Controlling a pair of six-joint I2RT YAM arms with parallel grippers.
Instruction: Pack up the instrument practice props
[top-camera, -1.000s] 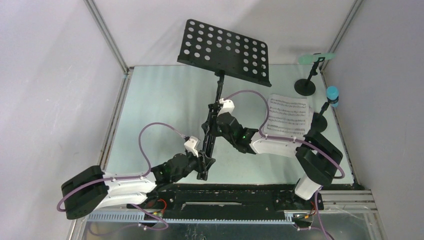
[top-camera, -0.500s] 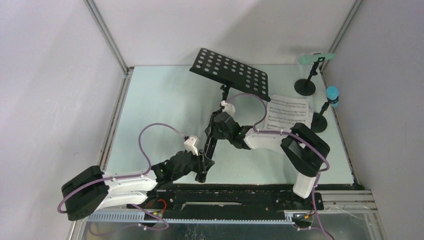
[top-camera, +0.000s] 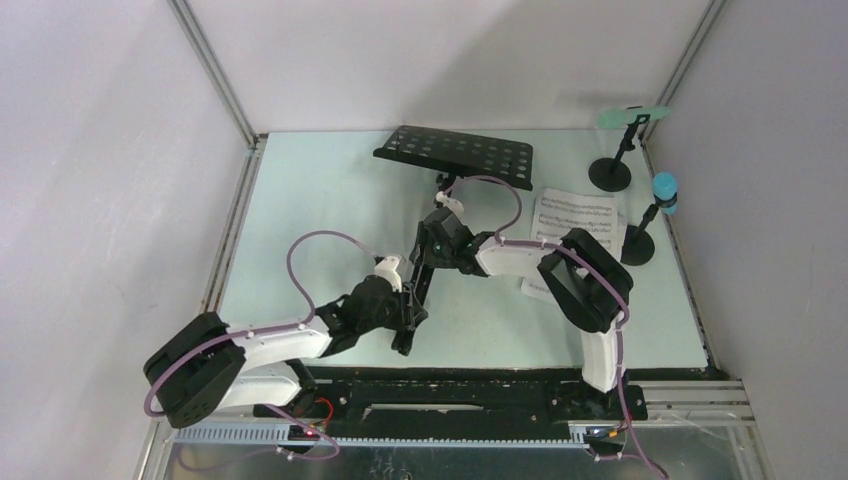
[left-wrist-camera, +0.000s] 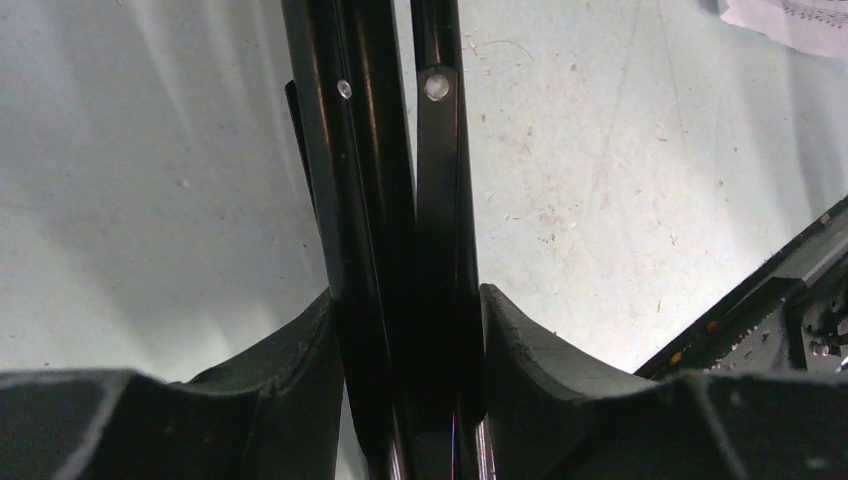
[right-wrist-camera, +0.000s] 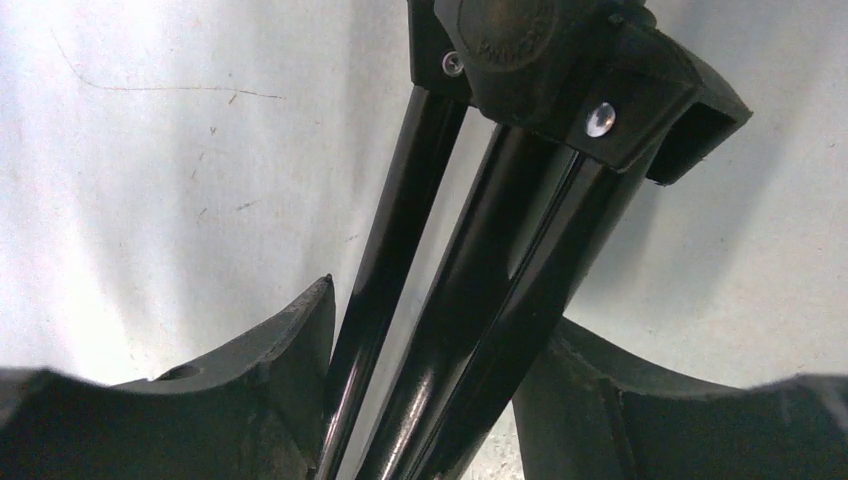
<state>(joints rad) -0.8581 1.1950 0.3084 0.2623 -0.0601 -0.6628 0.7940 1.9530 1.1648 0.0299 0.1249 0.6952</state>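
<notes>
The black music rack lies tilted low over the table, its perforated desk (top-camera: 455, 155) near the back and nearly edge-on. My left gripper (top-camera: 405, 305) is shut on the folded tripod legs (left-wrist-camera: 400, 200), both pads pressed against the tubes (left-wrist-camera: 405, 330). Higher up the legs, my right gripper (top-camera: 430, 245) is shut on the tubes (right-wrist-camera: 480, 300) just below the leg hub (right-wrist-camera: 560, 60). White sheet-music pages (top-camera: 575, 215) lie at the right. A mint-green microphone (top-camera: 630, 117) and a blue microphone (top-camera: 664, 192) sit on their round-based holders (top-camera: 610, 172) (top-camera: 637, 245).
Grey walls with metal corner posts (top-camera: 215, 80) close in the pale green table (top-camera: 300, 220) on three sides. A black rail (top-camera: 480, 385) runs along the near edge by the arm bases. The right arm's elbow (top-camera: 580, 280) covers part of the pages.
The rack has tipped back and down, its desk going from facing the camera to almost flat. The right gripper moved down with the legs, and the right elbow swung left over the pages.
</notes>
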